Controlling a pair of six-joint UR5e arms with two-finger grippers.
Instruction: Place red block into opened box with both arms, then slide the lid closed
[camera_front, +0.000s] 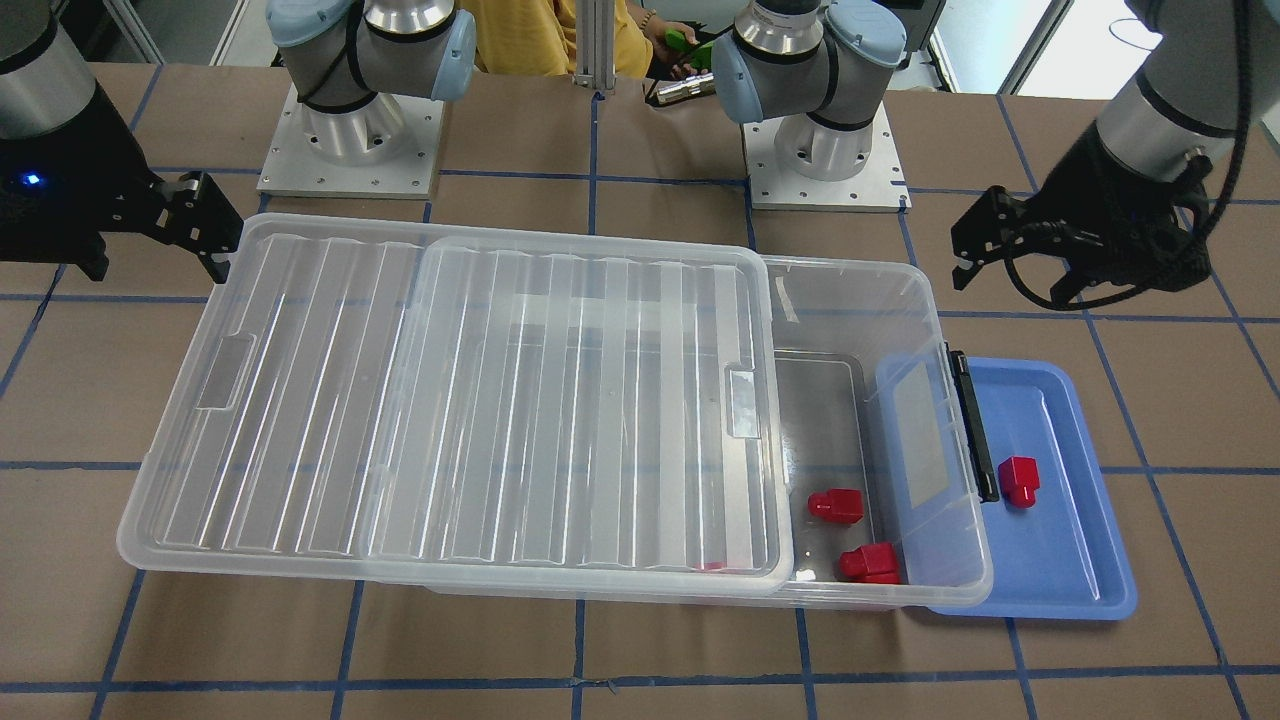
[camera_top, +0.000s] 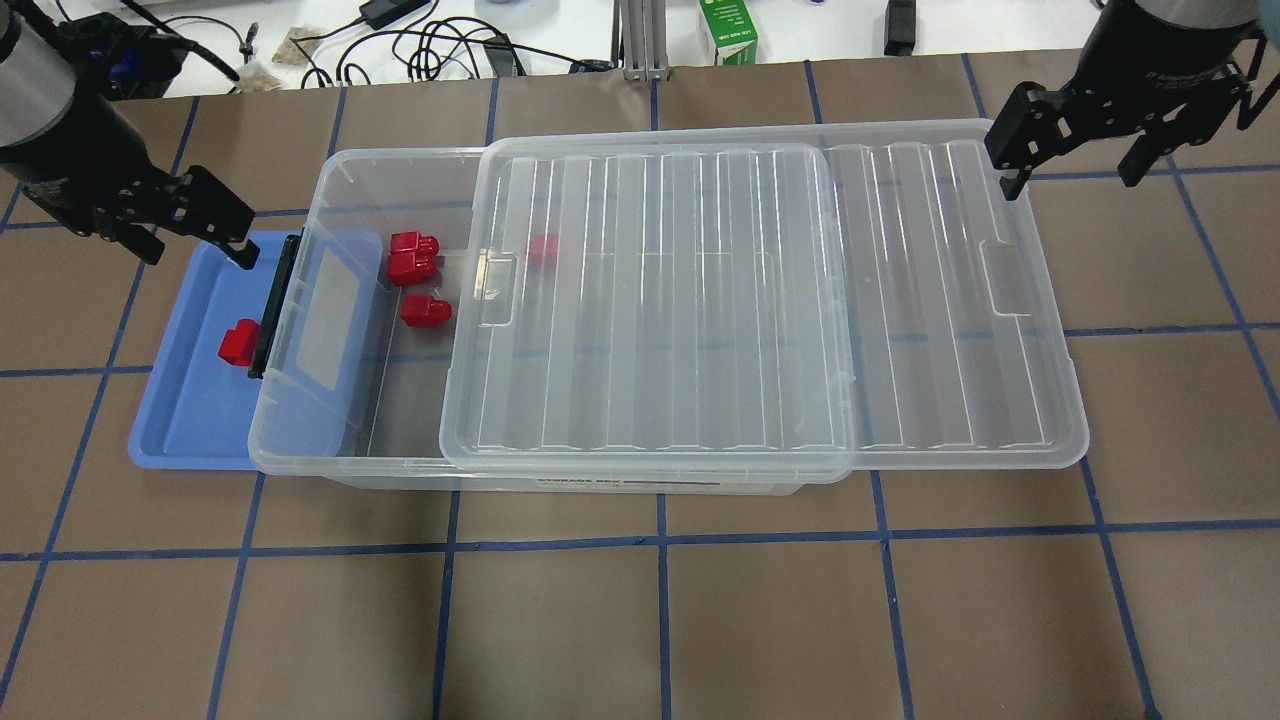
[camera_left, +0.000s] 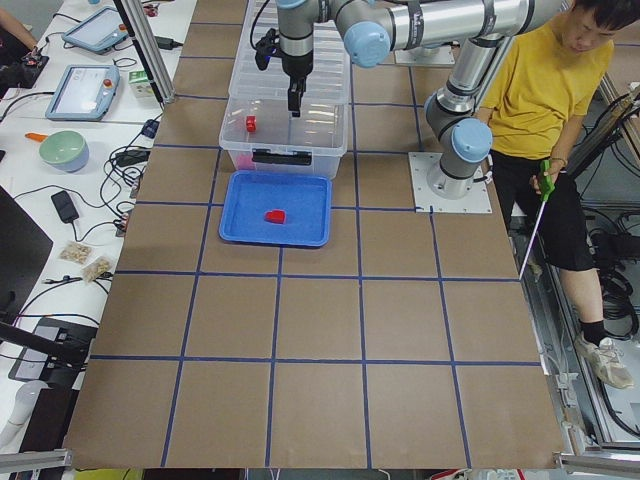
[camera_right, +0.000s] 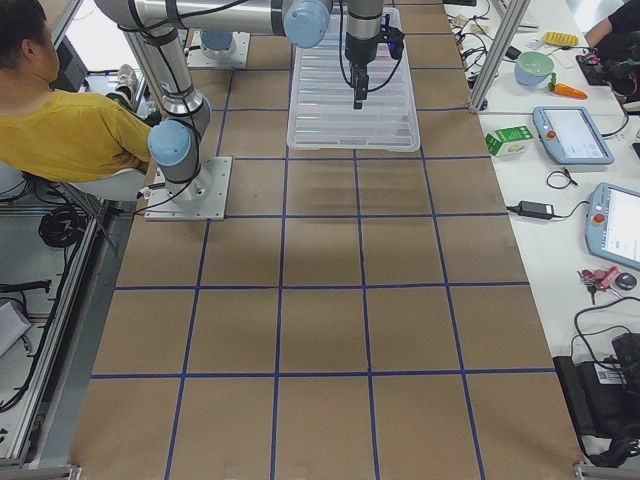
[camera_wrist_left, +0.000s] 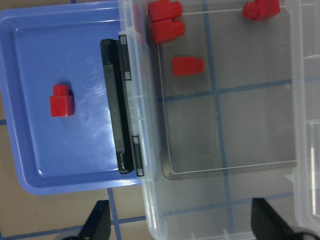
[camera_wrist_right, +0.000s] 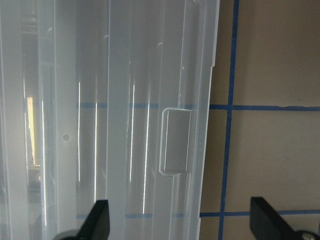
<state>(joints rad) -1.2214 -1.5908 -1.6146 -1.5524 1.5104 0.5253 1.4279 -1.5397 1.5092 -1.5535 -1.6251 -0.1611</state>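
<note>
One red block (camera_front: 1019, 480) (camera_top: 239, 342) (camera_wrist_left: 61, 100) lies on the blue tray (camera_front: 1090, 560). The clear box (camera_front: 925, 290) (camera_top: 335, 190) stands beside it, its black latch (camera_wrist_left: 114, 105) over the tray. The lid (camera_front: 450, 400) (camera_top: 760, 300) is slid toward my right side, which leaves the box's left end uncovered. Several red blocks (camera_top: 425, 311) lie inside. My left gripper (camera_front: 1010, 280) (camera_top: 190, 245) (camera_wrist_left: 180, 225) hangs open and empty above the tray's far edge. My right gripper (camera_front: 155, 270) (camera_top: 1075, 180) (camera_wrist_right: 180, 222) is open above the lid's overhanging end.
The two arm bases (camera_front: 350, 140) are bolted at the robot's side of the table. A person in a yellow shirt (camera_left: 545, 90) sits behind them. Cables and a green carton (camera_top: 728, 35) lie on the white bench beyond the far edge.
</note>
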